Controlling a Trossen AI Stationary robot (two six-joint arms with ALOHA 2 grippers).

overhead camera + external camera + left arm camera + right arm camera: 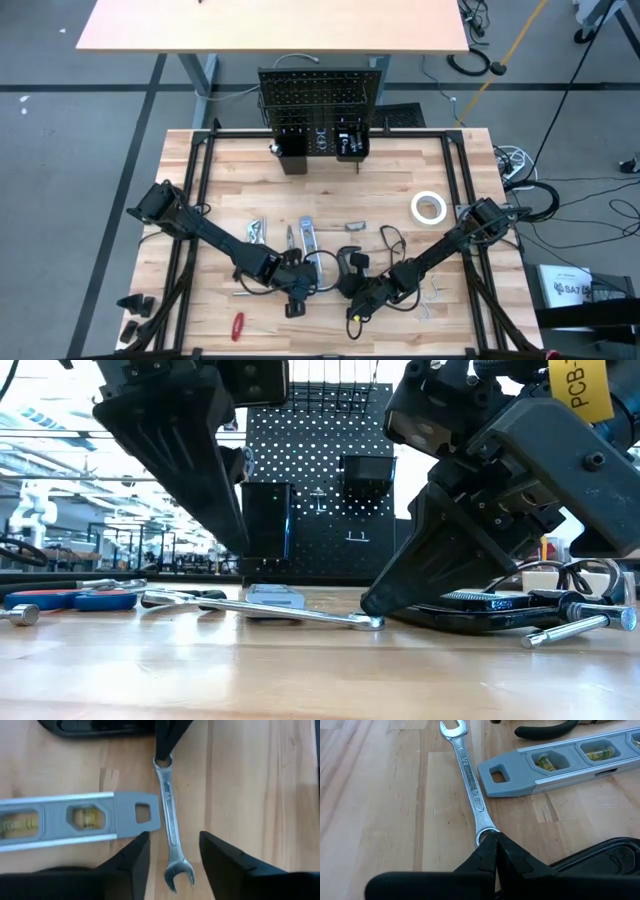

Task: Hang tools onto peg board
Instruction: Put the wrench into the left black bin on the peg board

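Butcher-block planks of the table (200, 180) are filling the middle of the high view, with grey floor around them and a second tan tabletop across the top of the frame. Nearest the bottom edge, a red screwdriver (238, 325) is lying at lower left. Just above it, at lower centre, the two arms are meeting over the wrench (169, 822). The left gripper (171, 851) is hanging low over the wrench's open-jawed end with its fingers (134, 855) spread to either side of the shank and not touching it, and that end is tilted up off the wood. The right gripper (491, 851) is pressed together, its closed tips sitting in or on the ring end of the same wrench; whether they are pinching the ring I cannot tell. Just beside the wrench, the blue-silver level (75, 817) is lying flat, its grey end close to the shank. A black C-clamp (351, 261) is resting in the centre of the high view, and black-handled pliers (545, 730) are showing beyond the level. Farther up, the white tape roll (428, 208) is sitting at centre right. At the far edge, upper centre, the peg board (320, 100) is standing upright with two black bins (351, 140) on its lower part.
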